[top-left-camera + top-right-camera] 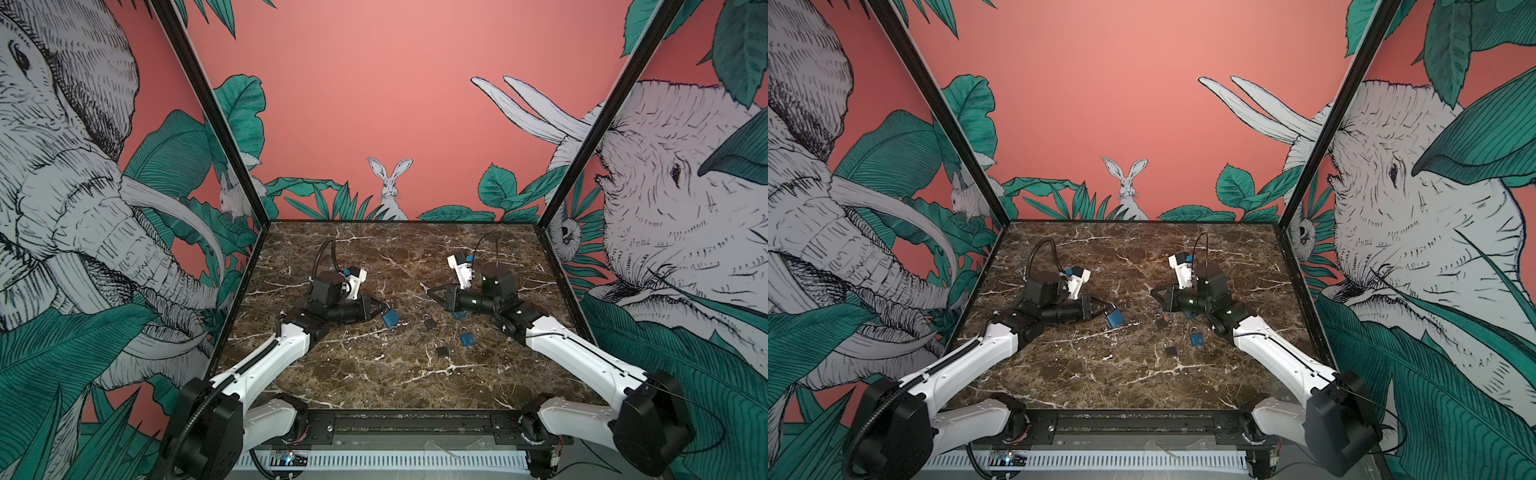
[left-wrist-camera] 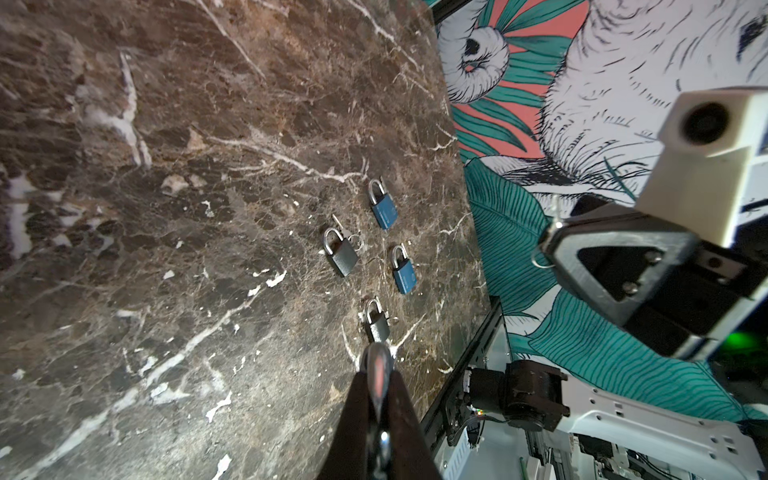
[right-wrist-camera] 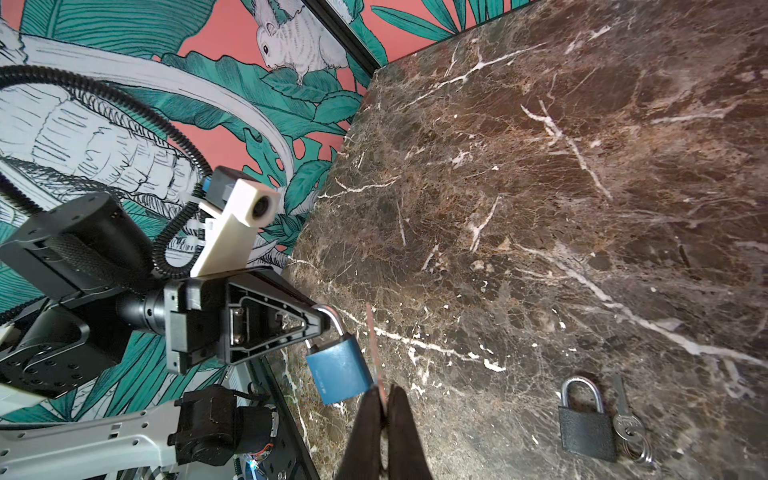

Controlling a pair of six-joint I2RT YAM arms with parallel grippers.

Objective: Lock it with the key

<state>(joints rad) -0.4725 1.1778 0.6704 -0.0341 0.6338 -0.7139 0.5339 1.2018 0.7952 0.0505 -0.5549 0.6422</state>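
Left tool [image 3: 322, 327] grips blue padlock [image 3: 338, 372] | right tool [image 2: 547, 246]: key [image 2: 557, 218], seemingly, half-hidden

light even, soft | left pincer [image 2: 376, 370] blurred close-up | edges warped

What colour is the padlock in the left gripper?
Blue padlock, silver shackle; best in right wrist view.

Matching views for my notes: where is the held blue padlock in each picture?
Both top views: padlock left of centre, on the left gripper.
Left wrist: only its shackle, between the fingers.
Right wrist: whole padlock, hanging from that gripper.
Landmark: the black padlock with a key, in all four.
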